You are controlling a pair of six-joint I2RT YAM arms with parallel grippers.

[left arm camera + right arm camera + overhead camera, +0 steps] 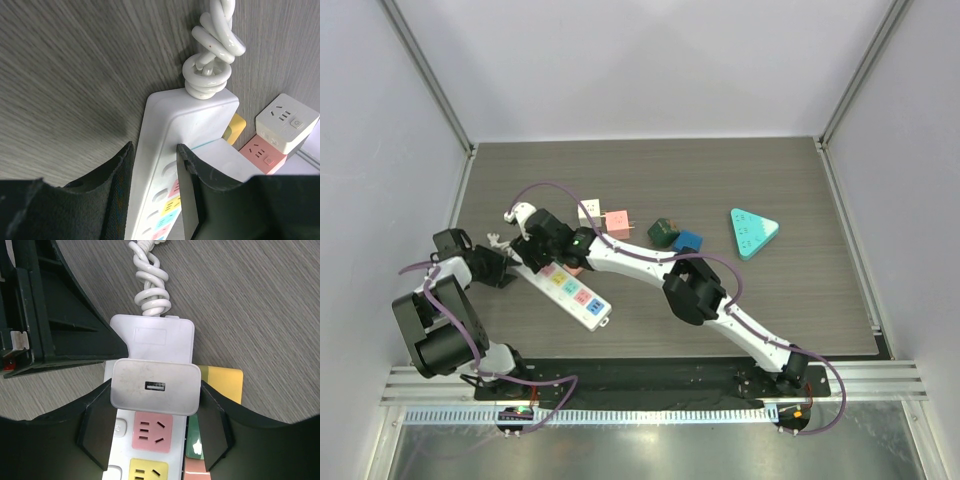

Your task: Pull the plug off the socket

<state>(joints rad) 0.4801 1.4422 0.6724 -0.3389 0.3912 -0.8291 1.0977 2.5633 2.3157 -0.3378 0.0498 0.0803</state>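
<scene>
Right wrist view: right jaws flank white plug (150, 375) seated in power strip (150, 335); gripped or not, cannot tell. Left jaws narrow, part open around its cord end on tabletop (260, 300).

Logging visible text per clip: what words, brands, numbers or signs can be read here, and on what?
No words, brands or numbers can be read in any view.
power strip: raised panel, looks blank.
white charger: only a USB port, no print.
white cube adapter: small button mark, too small to read.
</scene>
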